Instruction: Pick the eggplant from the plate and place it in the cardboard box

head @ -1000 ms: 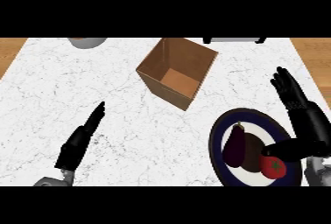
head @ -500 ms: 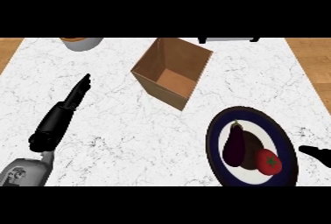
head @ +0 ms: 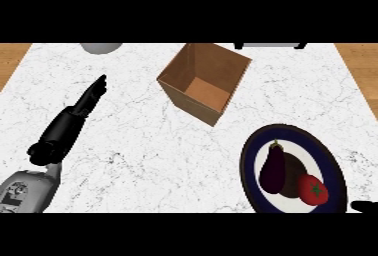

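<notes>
A dark purple eggplant point(head: 274, 169) lies on the blue-rimmed plate point(head: 255, 150) at the lower right, beside a red tomato point(head: 313, 190). The open cardboard box point(head: 206, 81) stands tilted on the counter above and left of the plate. My left hand point(head: 76, 113) stretches over the left of the counter, fingers straight, holding nothing, far from the plate. Only a small black tip of my right hand point(head: 365, 206) shows at the lower right edge, just past the plate's rim.
A grey bowl point(head: 102, 47) sits at the counter's far edge, upper left. A grey and black object point(head: 269, 44) is at the far edge, upper right. Wooden floor shows past both far corners of the white marble counter point(head: 148, 150).
My right hand has withdrawn from beside the plate down to the lower right edge. My left arm has come further up into view over the left counter. The view has shifted slightly.
</notes>
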`<state>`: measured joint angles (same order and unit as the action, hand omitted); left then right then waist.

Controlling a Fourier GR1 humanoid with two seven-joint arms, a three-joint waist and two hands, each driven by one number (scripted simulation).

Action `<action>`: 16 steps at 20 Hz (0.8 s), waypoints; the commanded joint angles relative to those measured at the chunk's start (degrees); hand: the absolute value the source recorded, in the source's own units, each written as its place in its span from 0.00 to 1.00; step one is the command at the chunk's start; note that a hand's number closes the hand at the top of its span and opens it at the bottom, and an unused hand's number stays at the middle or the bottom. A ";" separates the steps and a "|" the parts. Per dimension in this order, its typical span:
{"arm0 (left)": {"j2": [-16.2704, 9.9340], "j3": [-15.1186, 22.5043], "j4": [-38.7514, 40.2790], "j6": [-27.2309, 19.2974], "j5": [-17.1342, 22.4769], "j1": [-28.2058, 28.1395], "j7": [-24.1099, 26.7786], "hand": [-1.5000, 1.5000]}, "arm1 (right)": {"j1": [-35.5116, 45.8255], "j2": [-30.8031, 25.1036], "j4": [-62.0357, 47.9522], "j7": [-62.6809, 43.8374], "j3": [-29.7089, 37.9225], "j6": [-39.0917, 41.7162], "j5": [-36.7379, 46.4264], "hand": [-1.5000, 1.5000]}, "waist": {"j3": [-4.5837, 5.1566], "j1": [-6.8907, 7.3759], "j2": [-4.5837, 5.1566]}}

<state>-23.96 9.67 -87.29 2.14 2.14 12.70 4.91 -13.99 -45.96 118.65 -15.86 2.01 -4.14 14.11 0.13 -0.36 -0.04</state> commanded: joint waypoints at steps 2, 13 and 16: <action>0.80 -0.25 1.20 -0.25 -0.89 1.51 0.44 0.50 | 0.35 -6.31 5.75 -11.21 -7.14 9.92 4.17 0.00 | 0.07 0.49 0.19; 2.22 -1.66 3.57 1.83 -1.00 3.34 1.54 0.50 | 27.34 0.59 3.38 -44.36 -23.09 28.12 0.19 0.00 | -0.02 1.61 0.28; 2.24 0.33 -0.56 1.75 -2.24 -0.54 -0.23 0.50 | 31.66 7.39 0.31 -51.58 -29.81 27.81 2.58 0.00 | -0.02 2.22 0.16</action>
<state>-21.99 9.54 -85.91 3.86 0.63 14.18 5.49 10.95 -44.91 121.63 -55.97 -21.68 20.19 15.56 0.15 1.72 0.23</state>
